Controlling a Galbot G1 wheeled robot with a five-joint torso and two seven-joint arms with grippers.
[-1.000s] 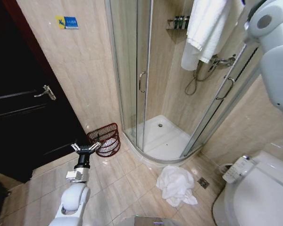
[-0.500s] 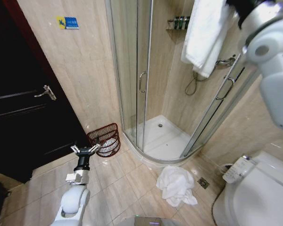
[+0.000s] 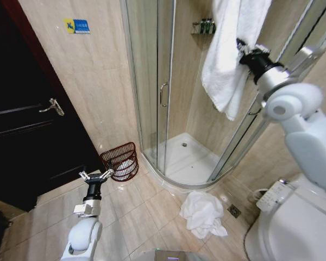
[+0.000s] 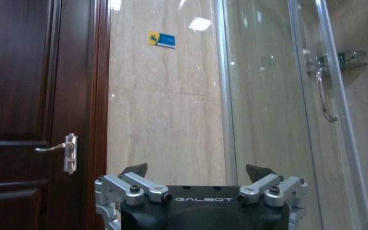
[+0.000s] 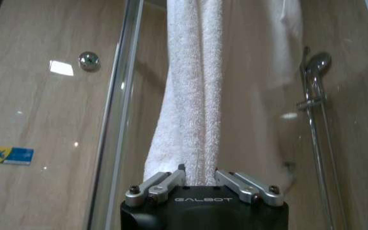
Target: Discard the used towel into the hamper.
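Two pincers for your log: right pincer (image 3: 244, 50) clamped on the hanging white towel (image 3: 226, 60) high by the shower glass, left pincer (image 3: 96, 175) spread open, low beside the hamper (image 3: 121, 161) on the floor

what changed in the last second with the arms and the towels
The right tool has swung down and in from the top right, and now pinches the hanging white towel. The left tool stays open low near the hamper; the crumpled towel on the floor has not moved.
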